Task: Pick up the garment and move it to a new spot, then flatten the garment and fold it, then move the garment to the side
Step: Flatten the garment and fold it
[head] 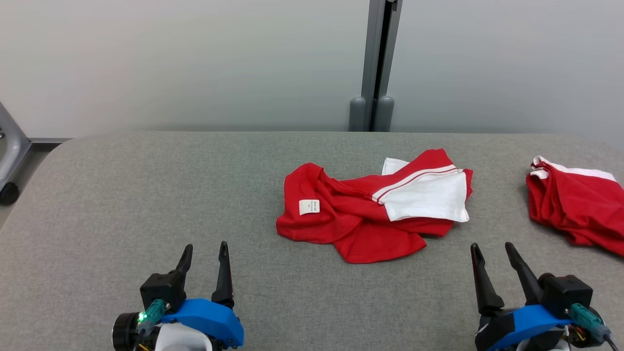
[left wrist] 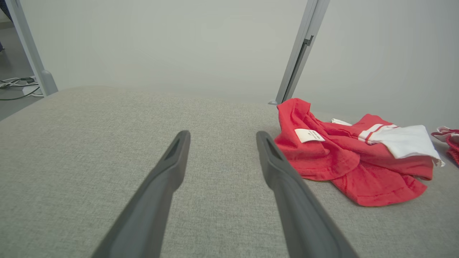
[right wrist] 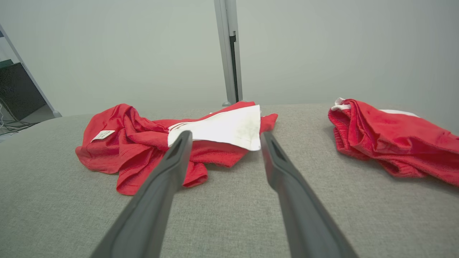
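A crumpled red garment [head: 360,219] with a white panel, white stripes and a small white label lies in the middle of the grey table [head: 146,195]. The left wrist view shows the garment [left wrist: 344,165] to the right of the fingers, and in the right wrist view the garment [right wrist: 143,143] lies just beyond the fingers, to their left. My left gripper [head: 205,249] hovers near the front edge, left of the garment, open with nothing between its fingers. At the front right my right gripper [head: 492,246] is open and empty too, just short of the garment's right end.
A second red and white garment [head: 575,204] is bunched at the table's right edge; it also shows as a red heap [right wrist: 391,139] in the right wrist view. A grey post [head: 378,68] stands against the wall behind the table. A chair base [head: 9,156] is at far left.
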You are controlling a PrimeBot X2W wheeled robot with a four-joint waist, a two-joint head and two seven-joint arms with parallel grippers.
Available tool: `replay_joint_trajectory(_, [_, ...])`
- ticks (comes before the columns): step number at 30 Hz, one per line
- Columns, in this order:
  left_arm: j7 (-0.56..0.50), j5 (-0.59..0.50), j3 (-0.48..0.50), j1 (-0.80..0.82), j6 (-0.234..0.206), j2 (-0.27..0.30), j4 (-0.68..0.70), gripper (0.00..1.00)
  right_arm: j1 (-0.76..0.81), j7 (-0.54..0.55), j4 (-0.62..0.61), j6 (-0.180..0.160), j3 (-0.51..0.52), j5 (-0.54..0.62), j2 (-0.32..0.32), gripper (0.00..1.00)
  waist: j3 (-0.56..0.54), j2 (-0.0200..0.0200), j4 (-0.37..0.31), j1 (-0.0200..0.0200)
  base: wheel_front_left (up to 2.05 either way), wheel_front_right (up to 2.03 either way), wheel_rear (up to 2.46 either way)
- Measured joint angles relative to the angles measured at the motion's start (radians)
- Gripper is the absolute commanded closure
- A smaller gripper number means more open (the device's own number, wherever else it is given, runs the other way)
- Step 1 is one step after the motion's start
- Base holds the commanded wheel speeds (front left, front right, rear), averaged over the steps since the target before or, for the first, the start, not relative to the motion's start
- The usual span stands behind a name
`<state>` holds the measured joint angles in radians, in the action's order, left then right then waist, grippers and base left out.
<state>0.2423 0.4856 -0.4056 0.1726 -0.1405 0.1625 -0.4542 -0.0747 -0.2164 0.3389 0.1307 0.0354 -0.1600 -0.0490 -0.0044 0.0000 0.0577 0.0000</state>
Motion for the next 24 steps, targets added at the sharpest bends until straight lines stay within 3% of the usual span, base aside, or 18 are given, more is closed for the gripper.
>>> replay_joint_trajectory(13, [0.001,-0.003,-0.024,0.009,-0.003,0.000,0.006,0.00,-0.144,0.067,0.080,0.000,0.161,0.069,0.000,0.00,0.050,0.0000,0.027,0.0000,0.00,0.00,0.00])
replay_joint_trajectory(24, [0.007,-0.021,-0.047,0.061,0.003,-0.015,-0.004,0.00,-0.374,0.112,0.349,0.000,0.260,0.096,0.000,0.00,0.162,0.0003,0.096,0.0002,0.00,0.00,0.00])
